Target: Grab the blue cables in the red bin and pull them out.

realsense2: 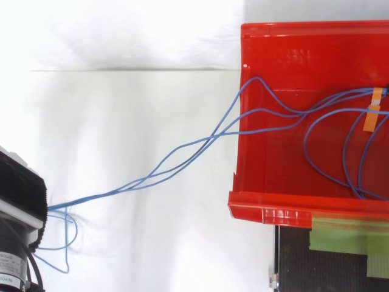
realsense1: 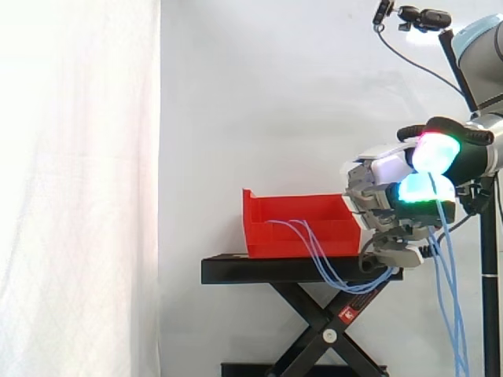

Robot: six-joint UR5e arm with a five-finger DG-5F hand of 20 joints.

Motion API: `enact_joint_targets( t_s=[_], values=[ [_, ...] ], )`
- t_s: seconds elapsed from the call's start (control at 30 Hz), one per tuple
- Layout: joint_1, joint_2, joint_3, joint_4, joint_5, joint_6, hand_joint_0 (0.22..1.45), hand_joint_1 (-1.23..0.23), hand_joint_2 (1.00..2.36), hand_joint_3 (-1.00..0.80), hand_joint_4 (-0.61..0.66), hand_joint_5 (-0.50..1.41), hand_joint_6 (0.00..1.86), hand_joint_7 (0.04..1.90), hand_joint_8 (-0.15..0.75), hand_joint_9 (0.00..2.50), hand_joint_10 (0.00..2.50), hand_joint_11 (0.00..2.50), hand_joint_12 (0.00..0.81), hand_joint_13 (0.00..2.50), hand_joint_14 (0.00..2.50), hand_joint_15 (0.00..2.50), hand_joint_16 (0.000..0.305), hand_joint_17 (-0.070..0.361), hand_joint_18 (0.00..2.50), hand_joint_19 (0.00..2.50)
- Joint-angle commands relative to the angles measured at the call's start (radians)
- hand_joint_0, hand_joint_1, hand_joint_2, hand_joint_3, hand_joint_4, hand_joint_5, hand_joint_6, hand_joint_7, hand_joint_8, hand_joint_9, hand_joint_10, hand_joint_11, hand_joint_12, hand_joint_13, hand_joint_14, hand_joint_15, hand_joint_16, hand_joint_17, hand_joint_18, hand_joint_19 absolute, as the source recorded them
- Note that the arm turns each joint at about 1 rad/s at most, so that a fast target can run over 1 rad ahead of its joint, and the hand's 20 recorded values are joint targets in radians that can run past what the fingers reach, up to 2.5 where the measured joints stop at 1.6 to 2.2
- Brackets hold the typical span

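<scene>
Because much of the blue cables point(realsense2: 209, 139) lies in wide loops on the floor of the red bin point(realsense2: 273, 207), the likeliest trouble is a snag. A loop, or the spot bound with orange tape point(realsense2: 372, 118), could catch on the bin's wall as it is drawn over. The pull would then go into the bin rather than the cables. The bin is taped to the black stand point(realsense1: 259, 269) (green tape shows at its edge), so it is less likely to slide toward the edge or tip. A second risk is slip: thin strands could run through the grip if they go tight suddenly.

The hand point(realsense1: 381, 184) is off to the right of the bin in the side view. Its fingers are curled closed around the cables, with the loose ends hanging straight down below it.

From above, the stretched part runs on a long diagonal, from the bin at the right down to the lower left. From the side it leaves over the bin's wall, sags below the stand's top, then rises to the hand.
</scene>
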Motion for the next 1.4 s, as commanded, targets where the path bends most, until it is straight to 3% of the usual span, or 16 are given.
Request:
enact_joint_targets(
  t_s=[0.0,0.17,0.43,0.7,1.37],
  values=[
    [0.000,0.000,0.000,0.014,0.000,-0.002,0.90,-0.90,1.00,-0.97,0.02,0.80,0.94,0.64,0.213,1.18,0.02,1.45,0.275,1.37,0.46,1.60,0.044,0.099,0.83,0.96],
    [0.000,0.000,0.000,0.054,0.000,-0.001,0.91,-0.90,1.00,-0.97,0.02,0.79,0.97,0.62,0.226,1.18,0.02,1.42,0.276,1.37,0.47,1.59,0.044,0.099,0.83,0.95],
    [0.002,0.000,0.000,0.167,0.000,-0.001,0.92,-0.90,1.00,-0.99,0.02,0.78,1.00,0.60,0.226,1.17,0.02,1.42,0.280,1.37,0.47,1.57,0.044,0.100,0.83,0.94],
    [0.003,0.000,0.000,0.222,0.000,-0.001,0.92,-0.90,1.00,-1.00,0.02,0.77,1.00,0.60,0.228,1.16,0.02,1.41,0.273,1.37,0.46,1.58,0.044,0.099,0.83,0.94],
    [0.002,0.000,0.000,0.224,0.000,-0.001,0.93,-0.90,1.00,-0.99,0.02,0.77,1.01,0.58,0.218,1.17,0.02,1.43,0.268,1.37,0.46,1.59,0.044,0.100,0.84,0.94]
  ],
)
